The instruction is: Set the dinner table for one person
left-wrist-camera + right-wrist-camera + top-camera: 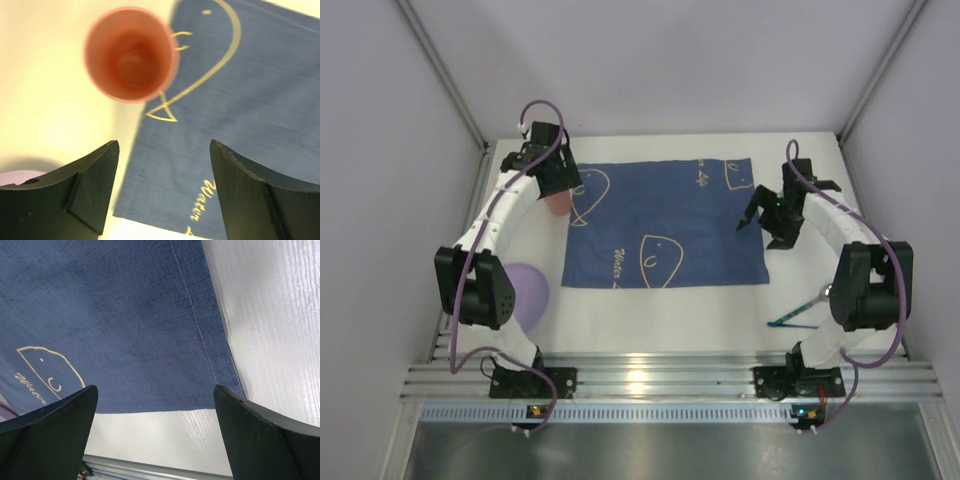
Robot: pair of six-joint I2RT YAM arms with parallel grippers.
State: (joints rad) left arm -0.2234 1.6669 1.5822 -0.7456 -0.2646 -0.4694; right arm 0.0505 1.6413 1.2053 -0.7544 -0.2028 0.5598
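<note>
The cloth (665, 225) is lying flat across the middle of the tabletop (650, 310), reaching toward the far edge. A cup (131, 54) is standing upright at the cloth's left edge, toward the far-left corner, with the left hand (164, 145) hanging above it, while the right hand (155, 390) is hanging over the cloth's right edge. A plate (532, 290) is lying toward the near-left corner, partly under the left arm, and cutlery (798, 315) is lying toward the near-right corner, both behind the rail (660, 378) running along the near edge.
</note>
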